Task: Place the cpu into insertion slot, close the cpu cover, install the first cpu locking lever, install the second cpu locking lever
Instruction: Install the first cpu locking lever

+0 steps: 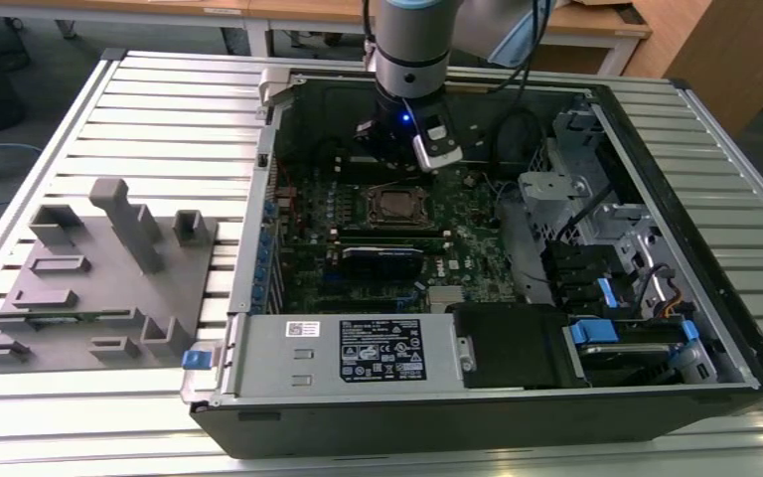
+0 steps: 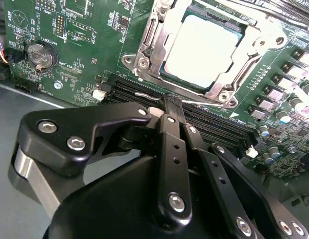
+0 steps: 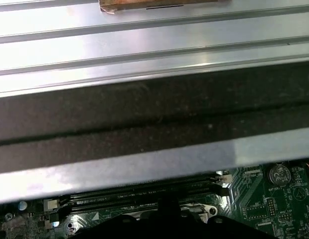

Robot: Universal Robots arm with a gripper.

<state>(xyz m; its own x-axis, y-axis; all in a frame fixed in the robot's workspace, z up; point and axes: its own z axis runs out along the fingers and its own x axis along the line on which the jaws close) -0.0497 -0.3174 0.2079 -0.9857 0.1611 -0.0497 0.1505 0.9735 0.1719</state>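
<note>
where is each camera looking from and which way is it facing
Exterior view: off the arm, high up, looking down into the open computer case; the arm and gripper hang over the motherboard.
Second wrist view: on the arm, looking past the shut gripper at the cpu seated under the cpu cover.
First wrist view: on the arm, looking over the memory slots at the case wall and slatted table.
Shared: both wrist views show the memory slots and coin battery.

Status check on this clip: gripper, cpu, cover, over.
Gripper empty, jaws shut, above the memory slots beside the socket. Cpu seated in socket. Cpu cover down around it. Nothing in the way.
</note>
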